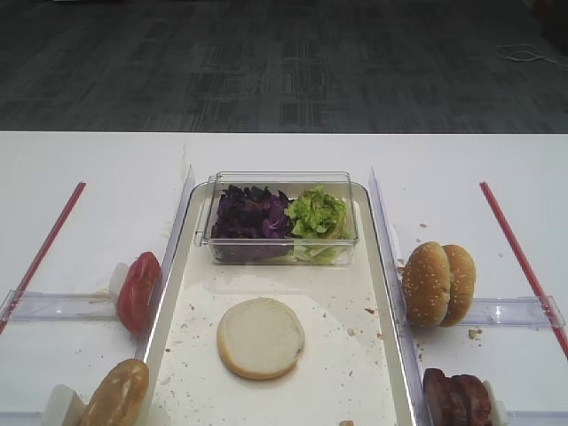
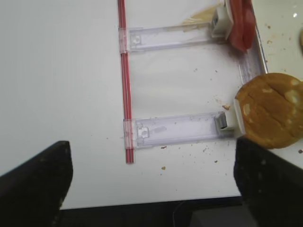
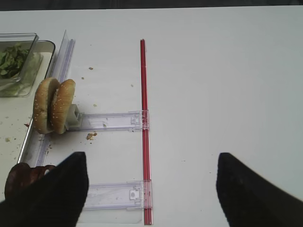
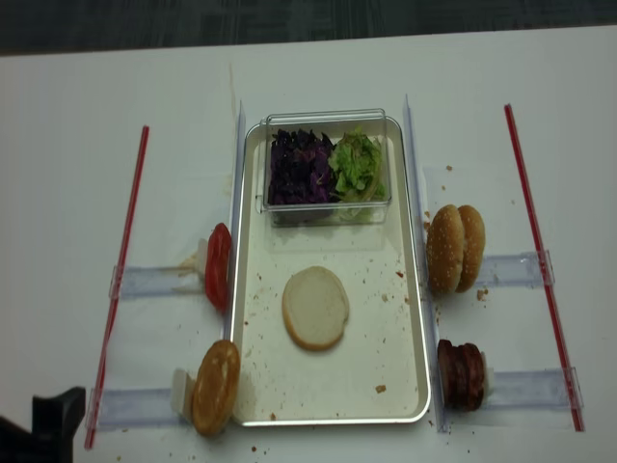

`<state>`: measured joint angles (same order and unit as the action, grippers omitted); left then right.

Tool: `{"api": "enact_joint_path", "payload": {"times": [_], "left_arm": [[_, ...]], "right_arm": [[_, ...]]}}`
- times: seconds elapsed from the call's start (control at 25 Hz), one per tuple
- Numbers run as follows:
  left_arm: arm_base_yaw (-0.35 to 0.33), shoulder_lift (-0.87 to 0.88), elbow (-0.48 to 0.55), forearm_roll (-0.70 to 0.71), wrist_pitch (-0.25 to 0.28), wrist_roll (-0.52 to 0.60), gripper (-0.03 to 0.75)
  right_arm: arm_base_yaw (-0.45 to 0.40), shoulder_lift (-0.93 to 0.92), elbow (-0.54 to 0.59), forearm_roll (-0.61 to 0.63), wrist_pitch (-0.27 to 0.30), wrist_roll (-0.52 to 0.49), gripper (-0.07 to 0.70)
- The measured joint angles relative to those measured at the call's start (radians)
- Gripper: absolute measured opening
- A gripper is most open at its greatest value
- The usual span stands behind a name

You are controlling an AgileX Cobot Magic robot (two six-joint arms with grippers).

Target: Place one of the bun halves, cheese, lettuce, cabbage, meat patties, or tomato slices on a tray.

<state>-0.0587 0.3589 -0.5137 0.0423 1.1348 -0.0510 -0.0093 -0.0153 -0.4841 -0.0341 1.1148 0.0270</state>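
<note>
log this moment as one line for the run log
bun half: cut face up on tray | left gripper: open, empty | right gripper: open, empty | meat patties: off tray

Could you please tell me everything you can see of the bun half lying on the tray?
The bun half is a round disc lying flat, pale cream cut face up, a thin tan crust edge showing at its near rim. It sits alone near the middle of the crumb-speckled tray, apart from the clear box behind it. Nothing else touches it.

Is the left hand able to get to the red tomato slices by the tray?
Probably yes. The left hand is open and empty, hanging over the bare table near the tomato slices. Those stand upright against the tray rim, with nothing lying between.
</note>
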Motion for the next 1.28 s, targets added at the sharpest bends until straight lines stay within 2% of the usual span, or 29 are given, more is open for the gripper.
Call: {"api": "enact_joint_path", "payload": {"times": [0.36, 0.64, 1.28], "left_arm": [[0.000, -0.250, 0.017, 0.000, 0.031, -0.002, 0.667], [0.000, -0.361, 0.021, -0.022, 0.040, 0.014, 0.667], [0.000, -0.377, 0.021, -0.028, 0.044, 0.024, 0.667]], "right_arm": [[0.000, 0.000, 0.000, 0.000, 0.000, 0.000, 0.589], [0.000, 0.000, 0.000, 0.000, 0.000, 0.000, 0.589], [0.000, 0.000, 0.000, -0.001, 0.000, -0.002, 0.589]]}}
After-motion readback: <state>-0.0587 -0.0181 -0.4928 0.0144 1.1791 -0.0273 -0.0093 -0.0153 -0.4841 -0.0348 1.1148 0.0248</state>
